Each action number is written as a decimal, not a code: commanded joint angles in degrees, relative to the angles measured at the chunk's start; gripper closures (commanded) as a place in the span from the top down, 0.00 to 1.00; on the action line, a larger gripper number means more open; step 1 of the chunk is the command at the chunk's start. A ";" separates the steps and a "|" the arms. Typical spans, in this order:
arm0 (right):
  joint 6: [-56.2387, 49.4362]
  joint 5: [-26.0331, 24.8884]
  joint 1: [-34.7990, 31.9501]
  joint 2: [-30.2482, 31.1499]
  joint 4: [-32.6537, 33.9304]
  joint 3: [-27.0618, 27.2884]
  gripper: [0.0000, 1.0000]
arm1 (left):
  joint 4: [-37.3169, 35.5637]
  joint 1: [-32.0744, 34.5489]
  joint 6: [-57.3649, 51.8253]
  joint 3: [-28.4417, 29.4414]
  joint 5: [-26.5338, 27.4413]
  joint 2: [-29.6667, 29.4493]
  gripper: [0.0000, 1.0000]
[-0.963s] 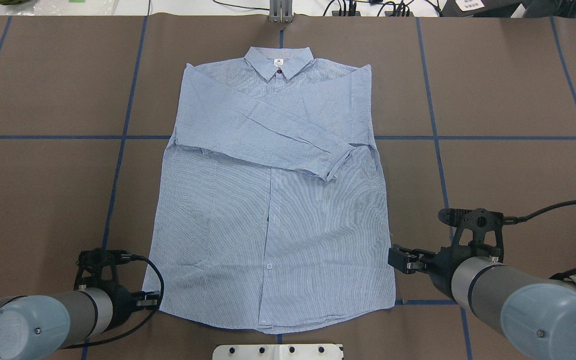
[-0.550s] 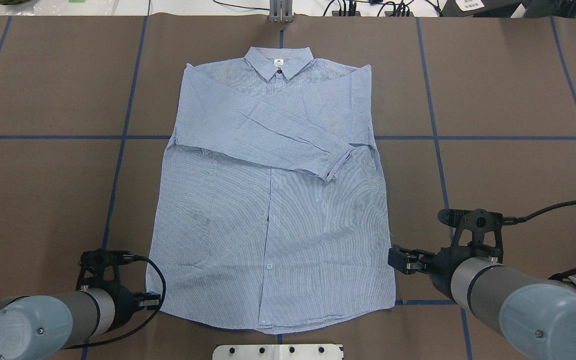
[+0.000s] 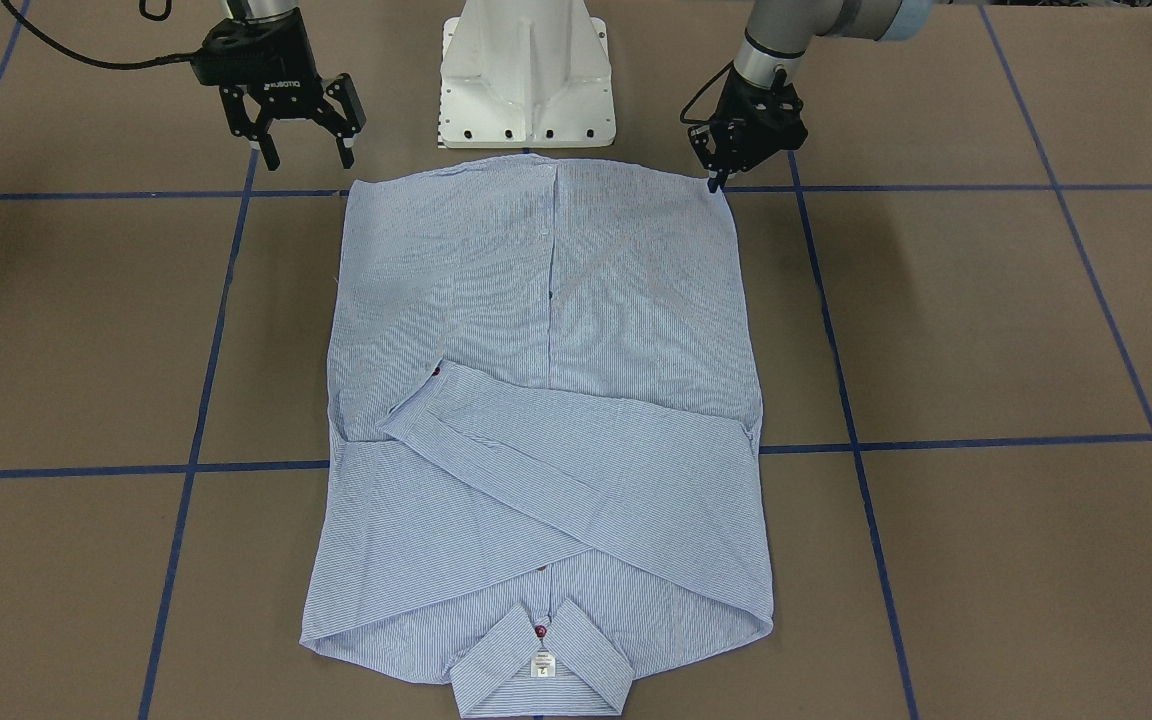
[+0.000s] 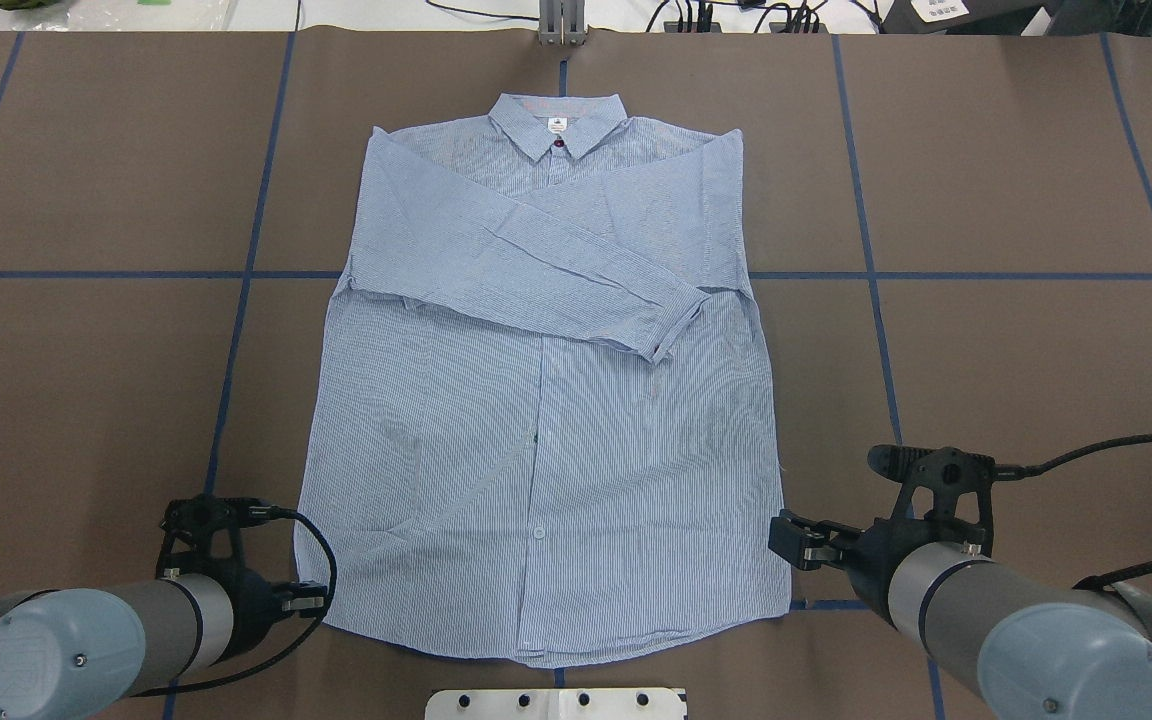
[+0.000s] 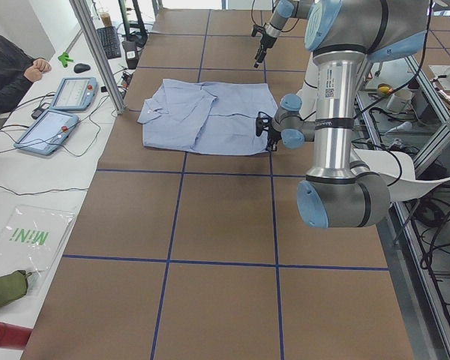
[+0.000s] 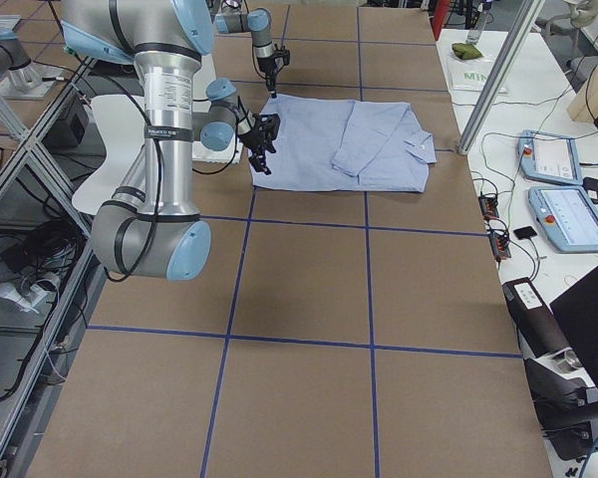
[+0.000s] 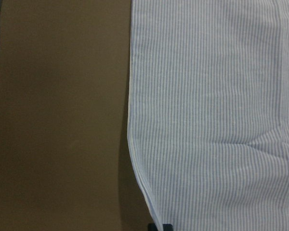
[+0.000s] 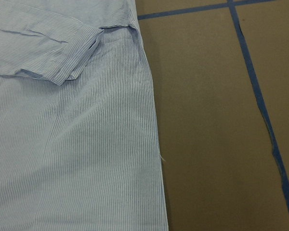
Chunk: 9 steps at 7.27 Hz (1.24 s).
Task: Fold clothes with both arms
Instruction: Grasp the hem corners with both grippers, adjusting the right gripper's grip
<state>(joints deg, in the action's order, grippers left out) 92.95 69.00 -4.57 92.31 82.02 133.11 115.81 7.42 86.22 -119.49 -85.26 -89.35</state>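
One shirt (image 4: 536, 420) is laid flat mid-table (image 4: 986, 200), hem (image 4: 546, 648) toward the robot's edge and two sleeves (image 4: 536, 270) crossed over the chest. Two grippers are counted, one at each hem corner. The right gripper (image 3: 308, 158) is spread wide. The left gripper (image 3: 716, 178) is shut. Only cropped cloth edges are shown by the wrist views, and the collar (image 4: 558, 125) by the fixed cameras alone.

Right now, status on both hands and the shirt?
Right hand open, beside shirt's hem corner, not gripping. Left hand at the other hem corner, jaw shut. Shirt flat, sleeves folded across chest. No obstacle seen.
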 commanded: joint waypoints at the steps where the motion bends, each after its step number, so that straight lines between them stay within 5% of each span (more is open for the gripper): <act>1: 4.94 -9.01 6.04 -0.90 0.07 -2.75 0.83 | 0.03 0.14 0.09 -1.26 0.01 -0.21 0.00; 3: 5.22 -10.99 7.21 -4.14 0.15 -8.02 0.60 | 0.03 0.14 0.96 -1.89 -0.08 -0.30 0.00; 9: 5.31 -13.72 9.14 -5.04 0.85 -12.09 0.54 | 0.12 -0.04 1.41 -1.89 -0.17 -0.82 0.00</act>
<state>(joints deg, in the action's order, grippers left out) 98.20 55.56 4.15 87.27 82.66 121.27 115.86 7.40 87.62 -121.38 -85.42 -90.14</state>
